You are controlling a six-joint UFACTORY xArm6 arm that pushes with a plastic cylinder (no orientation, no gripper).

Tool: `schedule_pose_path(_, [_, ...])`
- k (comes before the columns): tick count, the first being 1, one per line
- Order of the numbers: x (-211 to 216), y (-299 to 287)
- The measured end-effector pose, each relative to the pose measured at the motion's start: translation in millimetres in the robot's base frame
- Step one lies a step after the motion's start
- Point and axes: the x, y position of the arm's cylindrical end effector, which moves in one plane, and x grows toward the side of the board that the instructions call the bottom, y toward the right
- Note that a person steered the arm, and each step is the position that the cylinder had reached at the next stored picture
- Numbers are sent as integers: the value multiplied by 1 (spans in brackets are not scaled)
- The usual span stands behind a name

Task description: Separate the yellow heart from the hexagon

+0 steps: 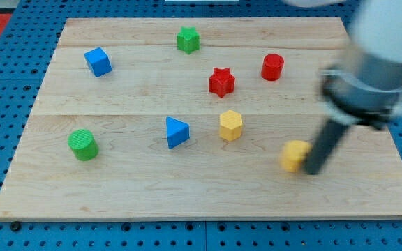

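Observation:
The yellow hexagon [231,125] sits near the middle of the wooden board [117,188]. The yellow heart [295,155] lies to the hexagon's lower right, well apart from it, and looks a little blurred. My tip [313,171] is at the heart's right side, touching or nearly touching it. The dark rod rises from the tip up to the arm's grey body at the view's right.
A red star [222,81] and a red cylinder [273,67] stand above the hexagon. A blue triangle [176,132] is to the hexagon's left. A green cylinder [83,144] stands further left, a blue cube [98,61] further left and up, and a green star [188,40] above the triangle.

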Motion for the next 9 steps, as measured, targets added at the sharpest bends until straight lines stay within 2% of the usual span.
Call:
schedule_pose_path(1, [-38,-37])
schedule_pose_path(2, [-67,-50])
schedule_pose_path(3, [-86,-92])
schedule_pose_path(4, [-84,-80])
schedule_pose_path(5, [-47,-60])
schedule_pose_path(6, [-25,-148])
schedule_pose_path(7, [-26,-154])
schedule_pose_path(8, [-52,-138])
schedule_pose_path(9, [-40,-182])
